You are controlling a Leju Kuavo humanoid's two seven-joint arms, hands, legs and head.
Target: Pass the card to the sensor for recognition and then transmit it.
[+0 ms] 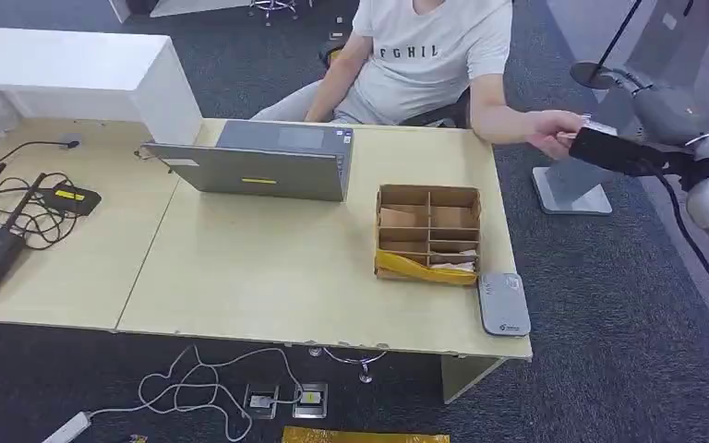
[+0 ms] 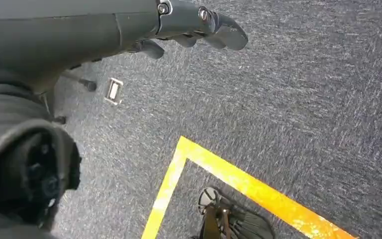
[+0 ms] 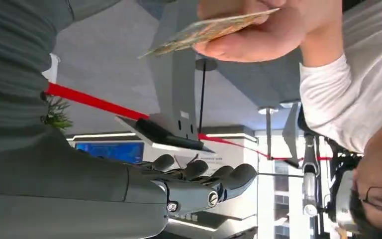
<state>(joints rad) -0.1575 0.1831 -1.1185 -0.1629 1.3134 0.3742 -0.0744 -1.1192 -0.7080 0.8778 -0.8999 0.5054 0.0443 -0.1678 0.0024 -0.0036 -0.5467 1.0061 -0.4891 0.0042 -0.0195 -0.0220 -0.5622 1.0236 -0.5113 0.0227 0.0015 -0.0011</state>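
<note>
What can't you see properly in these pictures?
- Card: its print is blurred in the right wrist view; the person's hand hides it in the head view.
- Cardboard box: its walls hide some contents.
- Sensor: its markings are too small.
- Right hand: its fingers are unclear.

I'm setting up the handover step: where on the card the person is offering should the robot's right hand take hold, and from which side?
Probably the free end of the card, the half sticking out past the person's hand. It is thin and held nearly edge-on, so a pinch across its two flat faces suits it. Come from the end opposite the person's fingers; the right hand is empty.
</note>
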